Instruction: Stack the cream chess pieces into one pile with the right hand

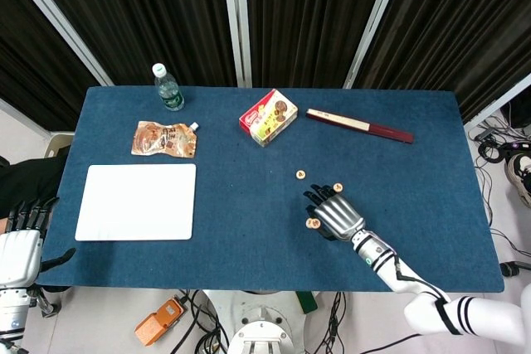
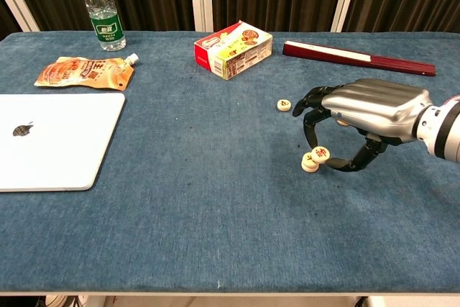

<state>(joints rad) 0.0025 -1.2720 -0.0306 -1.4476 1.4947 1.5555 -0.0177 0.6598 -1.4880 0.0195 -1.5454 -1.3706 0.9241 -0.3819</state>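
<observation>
Now right hand (image 2: 363,109) pinching cream piece (image 2: 321,154), over stack (image 2: 310,164)

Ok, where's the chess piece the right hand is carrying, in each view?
Head view: the carried piece shows at the left edge of the right hand, low and right of centre, over the pile, so the two are hard to separate.
Chest view: carried piece pinched in the right hand, just above and right of the pile.
Shared landmark: the snack box, up and left of the hand in both.
</observation>
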